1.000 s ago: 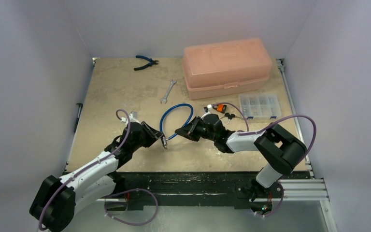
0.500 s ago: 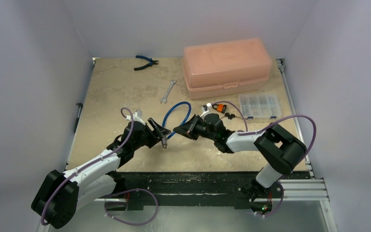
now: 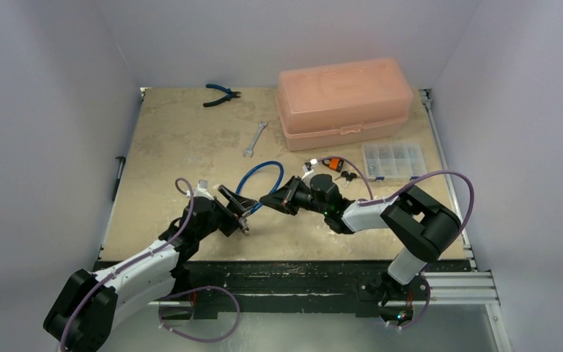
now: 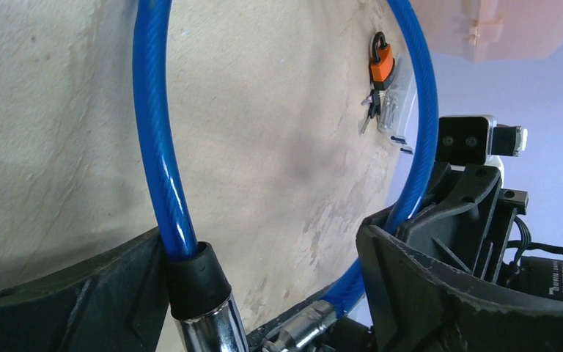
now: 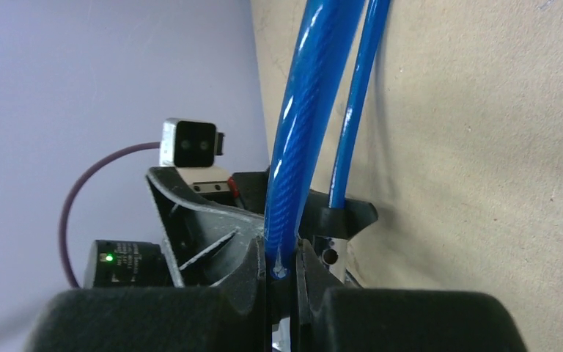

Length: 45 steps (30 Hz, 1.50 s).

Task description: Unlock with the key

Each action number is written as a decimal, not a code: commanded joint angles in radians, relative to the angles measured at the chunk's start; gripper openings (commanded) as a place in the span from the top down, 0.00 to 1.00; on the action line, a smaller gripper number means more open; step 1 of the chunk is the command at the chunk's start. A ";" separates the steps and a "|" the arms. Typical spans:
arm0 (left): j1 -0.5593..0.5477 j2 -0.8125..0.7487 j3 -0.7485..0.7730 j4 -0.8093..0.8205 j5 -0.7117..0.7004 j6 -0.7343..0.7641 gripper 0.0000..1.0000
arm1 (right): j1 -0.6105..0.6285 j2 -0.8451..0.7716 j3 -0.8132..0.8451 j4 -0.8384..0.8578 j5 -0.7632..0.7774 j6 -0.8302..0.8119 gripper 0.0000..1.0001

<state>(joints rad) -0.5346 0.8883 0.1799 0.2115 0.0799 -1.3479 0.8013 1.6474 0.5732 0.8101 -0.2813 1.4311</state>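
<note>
A blue cable lock (image 3: 261, 176) loops across the table's middle. My right gripper (image 3: 267, 199) is shut on the blue cable (image 5: 298, 139), pinching it between its pads (image 5: 282, 257). My left gripper (image 3: 236, 208) stands open around the cable's black-collared chrome end (image 4: 199, 308), which lies against the left finger (image 4: 81, 301). A second chrome end (image 4: 306, 328) shows low between the jaws (image 4: 260, 246). An orange padlock (image 3: 333, 163) with small dark keys (image 3: 347, 176) lies behind the right arm; the left wrist view shows the padlock (image 4: 381, 60) far off.
A peach plastic box (image 3: 344, 99) sits at the back right. A clear parts organiser (image 3: 394, 160) stands in front of it. A wrench (image 3: 255, 138) and blue-handled pliers (image 3: 221, 94) lie further back on the left.
My left gripper has opened wide, letting go of the cable's end, and has drawn back a little. The right gripper has kept its grip and shifted slightly left.
</note>
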 commanded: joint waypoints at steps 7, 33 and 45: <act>0.011 -0.025 -0.074 0.146 0.008 -0.130 0.31 | 0.006 0.008 -0.014 0.147 -0.041 0.041 1.00; 0.074 -0.049 0.349 -0.725 -0.530 0.315 1.00 | -0.037 0.128 0.391 -0.443 -0.097 -0.560 1.00; 0.177 0.061 0.379 -0.842 -0.782 0.253 1.00 | -0.037 0.407 0.753 -0.626 -0.116 -0.636 1.00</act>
<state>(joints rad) -0.3897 0.9302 0.5293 -0.6014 -0.5976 -1.0801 0.7654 2.0144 1.2049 0.2398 -0.4049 0.8513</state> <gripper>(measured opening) 0.303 0.093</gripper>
